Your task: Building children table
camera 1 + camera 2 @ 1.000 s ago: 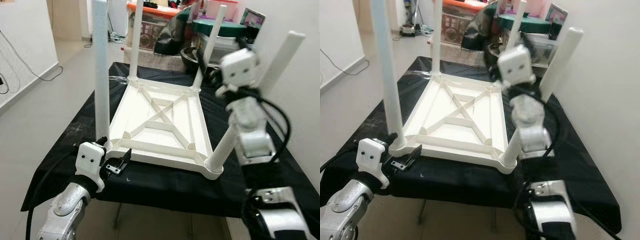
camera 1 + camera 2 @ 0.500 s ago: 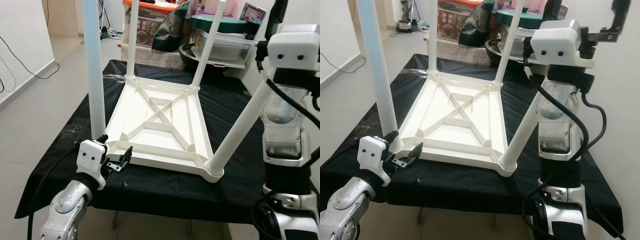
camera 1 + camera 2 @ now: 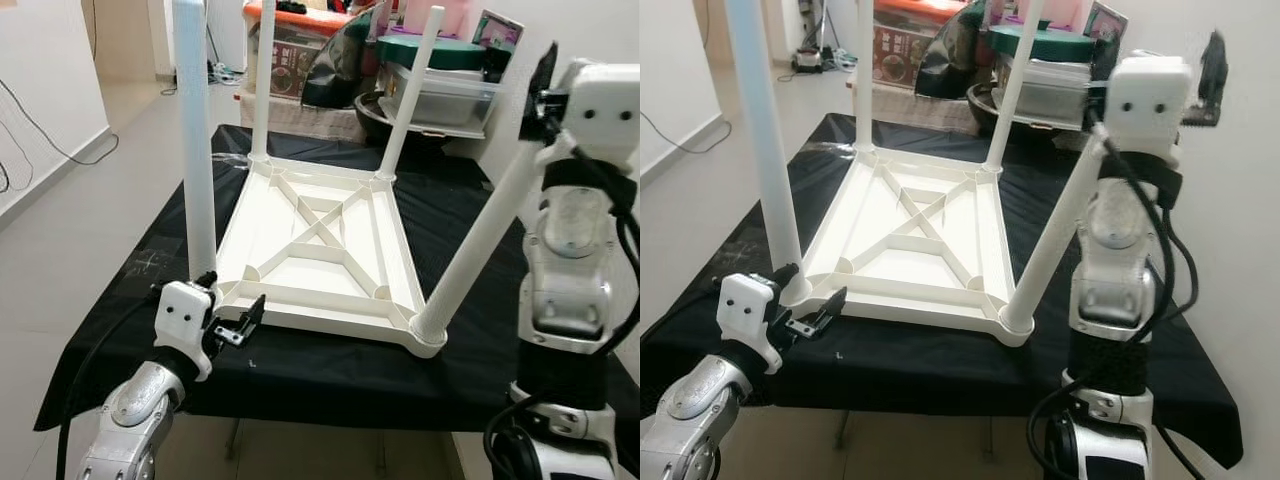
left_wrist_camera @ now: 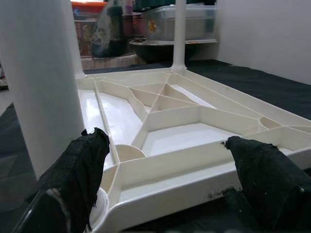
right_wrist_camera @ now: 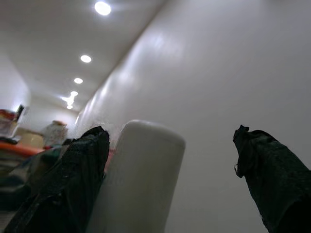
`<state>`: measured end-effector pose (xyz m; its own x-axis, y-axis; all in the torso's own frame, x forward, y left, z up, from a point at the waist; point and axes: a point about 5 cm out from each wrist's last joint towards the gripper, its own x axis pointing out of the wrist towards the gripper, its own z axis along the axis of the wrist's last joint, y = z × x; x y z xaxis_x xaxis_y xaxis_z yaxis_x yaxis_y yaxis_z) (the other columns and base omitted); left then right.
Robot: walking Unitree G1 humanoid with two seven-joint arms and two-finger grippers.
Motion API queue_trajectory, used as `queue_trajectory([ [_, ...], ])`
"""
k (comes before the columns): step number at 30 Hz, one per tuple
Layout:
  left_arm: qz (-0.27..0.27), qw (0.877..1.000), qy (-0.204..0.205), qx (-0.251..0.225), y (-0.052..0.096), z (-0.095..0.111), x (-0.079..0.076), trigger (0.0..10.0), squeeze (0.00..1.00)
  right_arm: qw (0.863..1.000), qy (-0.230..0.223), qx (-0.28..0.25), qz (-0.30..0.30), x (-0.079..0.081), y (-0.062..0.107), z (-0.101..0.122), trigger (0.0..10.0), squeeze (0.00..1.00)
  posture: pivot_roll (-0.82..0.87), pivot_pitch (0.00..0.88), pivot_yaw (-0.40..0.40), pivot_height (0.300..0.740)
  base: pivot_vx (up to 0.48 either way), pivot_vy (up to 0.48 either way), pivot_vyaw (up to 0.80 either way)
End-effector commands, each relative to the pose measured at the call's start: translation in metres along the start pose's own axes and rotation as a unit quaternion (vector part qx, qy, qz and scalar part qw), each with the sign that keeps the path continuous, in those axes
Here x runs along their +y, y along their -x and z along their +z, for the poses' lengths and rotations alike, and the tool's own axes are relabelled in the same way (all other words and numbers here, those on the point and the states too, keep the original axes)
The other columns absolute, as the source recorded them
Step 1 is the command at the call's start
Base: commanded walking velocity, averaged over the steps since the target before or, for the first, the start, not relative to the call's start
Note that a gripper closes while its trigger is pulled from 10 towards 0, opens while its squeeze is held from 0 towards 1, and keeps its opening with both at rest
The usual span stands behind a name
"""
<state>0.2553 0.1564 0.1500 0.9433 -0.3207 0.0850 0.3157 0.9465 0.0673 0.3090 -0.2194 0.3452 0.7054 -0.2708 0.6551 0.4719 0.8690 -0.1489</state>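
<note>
**Operator:** Where does the table stand, and what are your grippers doing?

**Technician:** The tabletop lies upside down on the black cloth. Three legs stand upright in their sockets. The fourth leg, at the near right corner, leans outward from its socket.

The left gripper is spread wide, one finger to either side of the near edge of the tabletop and gripping nothing; the near left leg stands just beside one finger.

The right gripper is also released. The tip of the tilted leg sits between its fingers, close against one and apart from the other.

**Operator:** What can go wrong from here?

**Technician:** You risk three faults.
- If you clench off-centre, the rounded tip may slip out.
- If you press down while the leg leans, it may jam in or lever out of the socket.
- With the left fingers unclamped, the tabletop may slide on the cloth under that push.
</note>
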Motion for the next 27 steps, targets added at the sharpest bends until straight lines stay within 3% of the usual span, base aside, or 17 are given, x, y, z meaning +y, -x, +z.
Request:
queue_trajectory([
  [1,-0.009,1.0,0.007,0.0,-0.002,-0.002,-0.005,10.0,0.0,0.999,-0.017,0.048,0.0,-0.011,-0.002,-0.011,4.4,0.0,0.03,0.0,-0.12,0.74,0.0,0.0,0.0],
  [3,-0.009,1.0,0.008,0.0,-0.002,-0.002,-0.005,10.0,0.0,0.997,-0.032,0.071,0.012,-0.013,-0.003,-0.015,4.4,0.0,0.03,0.0,-0.12,0.74,0.0,0.0,0.0],
  [4,-0.009,1.0,0.009,-0.001,-0.003,-0.002,-0.005,10.0,0.0,0.988,-0.064,0.13,0.058,-0.011,-0.003,-0.025,10.0,0.0,0.02,0.0,-0.116,0.74,0.0,0.0,0.0],
  [7,-0.01,1.0,0.01,-0.001,-0.003,-0.003,-0.005,10.0,0.0,0.977,-0.097,0.164,0.1,-0.007,-0.003,-0.03,9.9,0.0,0.01,0.0,-0.116,0.74,0.0,0.0,0.0],
  [8,-0.011,1.0,0.01,-0.002,-0.004,-0.002,-0.005,10.0,0.0,0.97,-0.118,0.178,0.116,-0.005,-0.004,-0.03,4.8,0.0,0.01,0.0,-0.117,0.74,0.0,0.0,0.0],
  [10,-0.011,1.0,0.011,-0.002,-0.004,-0.002,-0.005,10.0,0.0,0.965,-0.131,0.187,0.126,-0.003,-0.005,-0.03,4.8,0.0,0.01,0.0,-0.117,0.74,0.0,0.0,0.0],
  [11,-0.011,1.0,0.011,-0.003,-0.004,-0.002,-0.005,10.0,0.0,0.962,-0.142,0.194,0.13,-0.004,-0.007,-0.029,2.1,0.0,0.01,0.0,-0.117,0.74,0.0,0.0,0.0],
  [13,-0.011,1.0,0.012,-0.003,-0.004,-0.002,-0.005,10.0,0.0,0.96,-0.149,0.199,0.131,-0.005,-0.009,-0.028,2.1,0.0,0.01,0.0,-0.118,0.74,0.0,0.0,0.0],
  [14,-0.01,1.0,0.012,-0.003,-0.004,-0.002,-0.006,10.0,0.0,0.955,-0.16,0.212,0.13,-0.006,-0.011,-0.029,0.0,0.0,0.01,0.0,-0.12,0.74,0.0,0.0,0.0],
  [23,-0.007,1.0,0.017,-0.004,-0.005,-0.002,-0.005,10.0,0.0,0.943,-0.187,0.227,0.155,-0.013,-0.019,-0.019,0.0,0.0,0.0,0.0,-0.12,0.74,0.0,0.0,0.0],
  [27,-0.008,1.0,0.018,-0.003,-0.005,-0.002,-0.005,10.0,0.0,0.916,-0.238,0.283,0.155,-0.008,-0.014,-0.025,0.0,0.0,0.0,0.0,-0.122,0.74,0.0,0.0,0.0],
])
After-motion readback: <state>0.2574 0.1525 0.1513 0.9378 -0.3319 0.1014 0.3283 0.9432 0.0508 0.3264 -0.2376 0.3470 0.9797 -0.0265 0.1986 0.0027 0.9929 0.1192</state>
